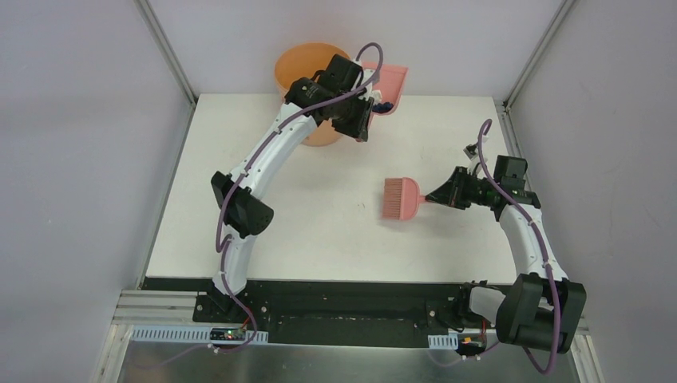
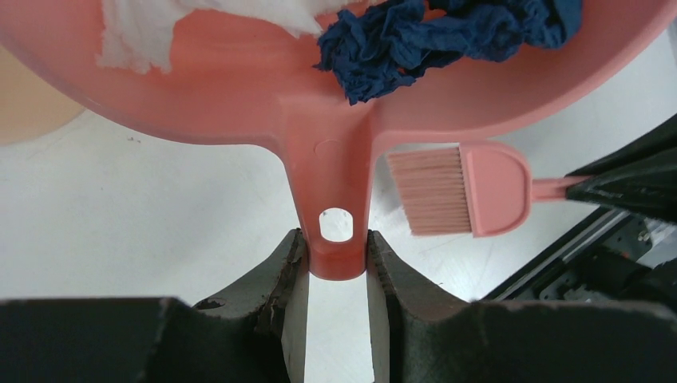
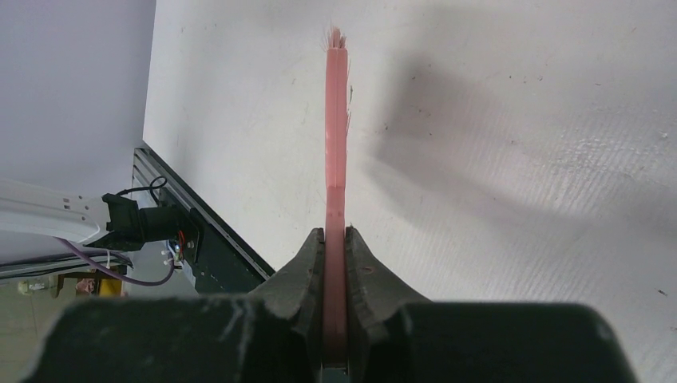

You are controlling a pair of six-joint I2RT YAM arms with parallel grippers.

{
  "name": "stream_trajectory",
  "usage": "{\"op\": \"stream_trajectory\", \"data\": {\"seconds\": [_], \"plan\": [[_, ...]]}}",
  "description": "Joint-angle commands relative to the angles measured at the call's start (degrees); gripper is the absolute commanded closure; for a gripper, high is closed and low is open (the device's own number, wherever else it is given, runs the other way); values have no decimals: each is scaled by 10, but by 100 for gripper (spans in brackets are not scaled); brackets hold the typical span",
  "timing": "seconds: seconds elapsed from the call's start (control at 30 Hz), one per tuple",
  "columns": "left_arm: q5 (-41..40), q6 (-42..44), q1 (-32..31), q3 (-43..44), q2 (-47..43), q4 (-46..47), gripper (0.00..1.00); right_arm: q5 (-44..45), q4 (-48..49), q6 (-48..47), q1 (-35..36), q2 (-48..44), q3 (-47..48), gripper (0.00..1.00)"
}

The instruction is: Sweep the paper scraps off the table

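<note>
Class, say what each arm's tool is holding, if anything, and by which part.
Left tool holds the pink dustpan by its handle end; right tool holds the pink brush by its handle.

Your white, matte table (image 1: 319,231) spreads between grey walls (image 1: 72,159) and metal posts (image 1: 169,56), a black strip (image 1: 335,287) running along its near edge. An orange bucket (image 1: 297,64) stands at the far edge, left of centre. Right of centre, the pink brush (image 1: 401,198) throws a shadow on the surface; whether its bristles touch, you cannot tell.
</note>
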Motion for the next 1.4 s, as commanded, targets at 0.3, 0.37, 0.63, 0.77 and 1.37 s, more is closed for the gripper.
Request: {"op": "stream_trajectory", "data": {"seconds": [0.3,0.37,0.63,0.77,1.37], "plan": [[165,-205,106,-57,-38,259,100,-28,20,-12,-18,-6,7,100],[196,-247,121,-81,-41,324,100,-30,19,-13,-22,-8,7,100],[306,-478,165,-241,-64,672,100,-36,15,-16,-28,-9,10,100],[314,-680,176,-365,-56,967,100,-40,12,-17,-31,-10,10,100],[135,-1116,183,-416,96,1498,100,-45,10,-17,-37,-8,10,100]]}}
